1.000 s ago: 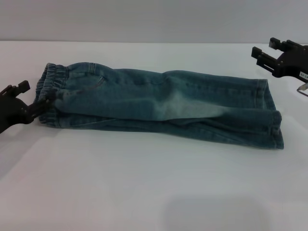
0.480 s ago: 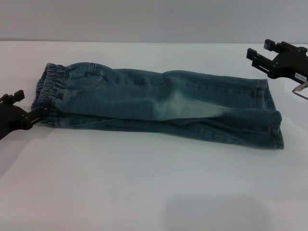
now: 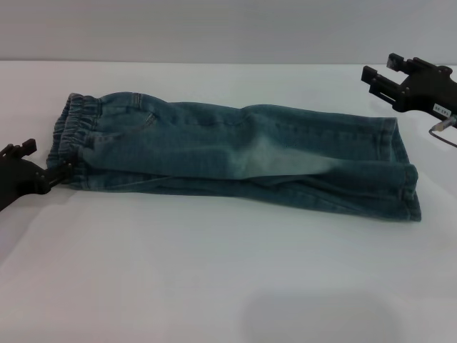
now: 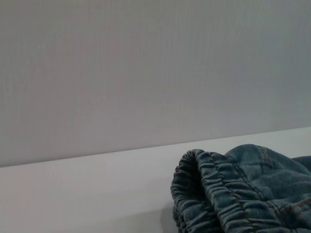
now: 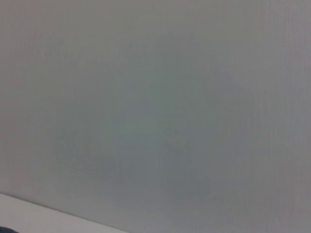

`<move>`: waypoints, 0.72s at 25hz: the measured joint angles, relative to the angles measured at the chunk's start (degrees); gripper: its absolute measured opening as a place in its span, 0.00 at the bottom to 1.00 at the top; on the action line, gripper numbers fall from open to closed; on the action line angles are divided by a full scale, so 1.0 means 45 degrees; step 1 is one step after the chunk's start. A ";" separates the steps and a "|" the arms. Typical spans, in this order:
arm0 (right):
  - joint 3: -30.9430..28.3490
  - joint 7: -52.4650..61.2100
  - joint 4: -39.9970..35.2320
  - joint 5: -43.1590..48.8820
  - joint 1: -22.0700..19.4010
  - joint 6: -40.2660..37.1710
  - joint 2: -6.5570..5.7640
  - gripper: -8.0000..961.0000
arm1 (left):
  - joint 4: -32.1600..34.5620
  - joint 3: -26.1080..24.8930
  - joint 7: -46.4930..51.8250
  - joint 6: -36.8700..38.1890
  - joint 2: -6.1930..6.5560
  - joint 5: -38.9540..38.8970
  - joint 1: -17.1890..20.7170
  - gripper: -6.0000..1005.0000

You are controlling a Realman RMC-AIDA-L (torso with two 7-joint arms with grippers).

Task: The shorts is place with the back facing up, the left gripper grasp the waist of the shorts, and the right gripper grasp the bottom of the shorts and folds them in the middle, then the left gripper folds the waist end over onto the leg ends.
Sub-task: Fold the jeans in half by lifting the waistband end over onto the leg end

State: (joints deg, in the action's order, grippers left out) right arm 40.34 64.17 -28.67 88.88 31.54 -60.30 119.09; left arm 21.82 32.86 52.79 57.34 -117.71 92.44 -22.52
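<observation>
Fingers of left gripper (image 3: 44,163) spread beside waist (image 3: 71,136) — right gripper (image 3: 382,71) spread, aloft, holding nothing.

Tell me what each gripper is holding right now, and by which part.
The left gripper touches the waist of the shorts, but a hold cannot be told. The right gripper holds nothing, raised beyond the leg ends.

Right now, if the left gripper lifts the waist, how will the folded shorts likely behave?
The shorts are soft creased denim, so they would probably drape and sag. The gathered waist likely bunches. The stacked layers may slide apart near the left gripper.
</observation>
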 joint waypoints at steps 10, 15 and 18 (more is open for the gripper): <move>0.0000 0.0009 0.0084 -0.0234 0.0003 0.0000 -0.0001 0.59 | -0.0210 0.0019 0.0062 -0.0098 0.0024 0.0015 -0.0144 0.86; 0.0000 0.0012 0.0094 -0.0286 -0.0003 -0.0001 0.0000 0.59 | -0.0386 0.0040 0.0100 -0.0104 0.0027 0.0064 -0.0163 0.86; 0.0000 0.0010 0.0113 -0.0286 -0.0005 -0.0003 -0.0001 0.59 | -0.0508 0.0040 0.0089 -0.0118 0.0027 0.0081 -0.0170 0.86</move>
State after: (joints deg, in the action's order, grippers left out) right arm 40.34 64.21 -28.16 87.59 31.52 -60.31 119.09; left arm 19.54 33.04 53.19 56.81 -117.59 92.81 -23.28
